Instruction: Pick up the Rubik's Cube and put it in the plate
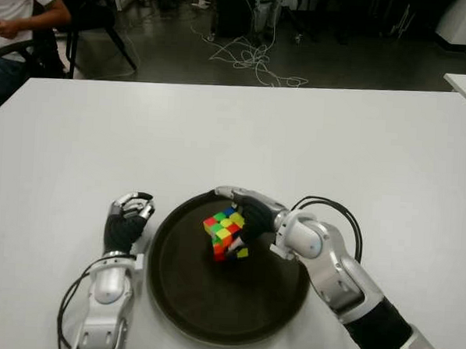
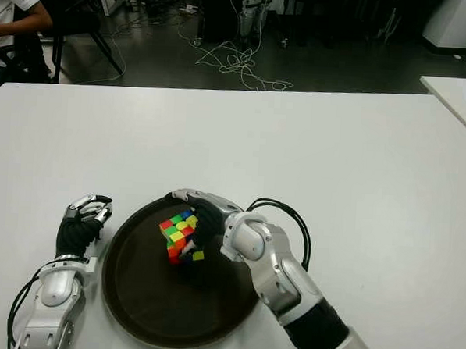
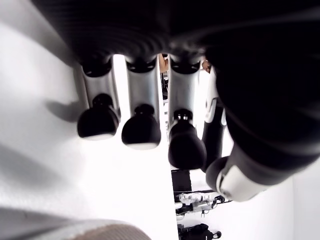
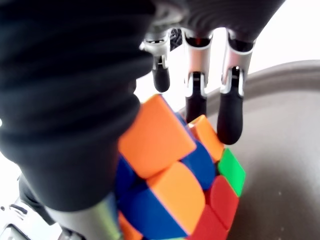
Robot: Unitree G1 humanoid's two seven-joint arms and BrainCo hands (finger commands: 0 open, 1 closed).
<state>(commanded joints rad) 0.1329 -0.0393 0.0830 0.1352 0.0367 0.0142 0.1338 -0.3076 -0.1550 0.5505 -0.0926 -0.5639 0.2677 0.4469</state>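
So the right hand [image 1: 243, 214] is doing all the work here, reaching into the dark round plate [image 1: 202, 314] from about the 3 o'clock side and sitting over the plate's upper middle. The Rubik's Cube [image 1: 225, 233] is tucked right against the palm side of that hand, at roughly 8 o'clock from the knuckles, tilted up on a corner or edge rather than lying flat. In the right wrist view the fingers [image 4: 229, 112] are looking fairly straight, with their tips past the cube's far edge instead of wrapped tight around it, while the thumb side is pressing close on the near face, so I'm reading it as a loose hold that's close to letting go. I honestly can't tell whether the cube's bottom is touching the plate yet. My guess is the next move hinges on the hand lifting away toward 2 o'clock so it doesn't drag the cube. The left hand [image 1: 127, 224] is sitting empty with fingers curled, just beside the plate's rim at 9 o'clock.
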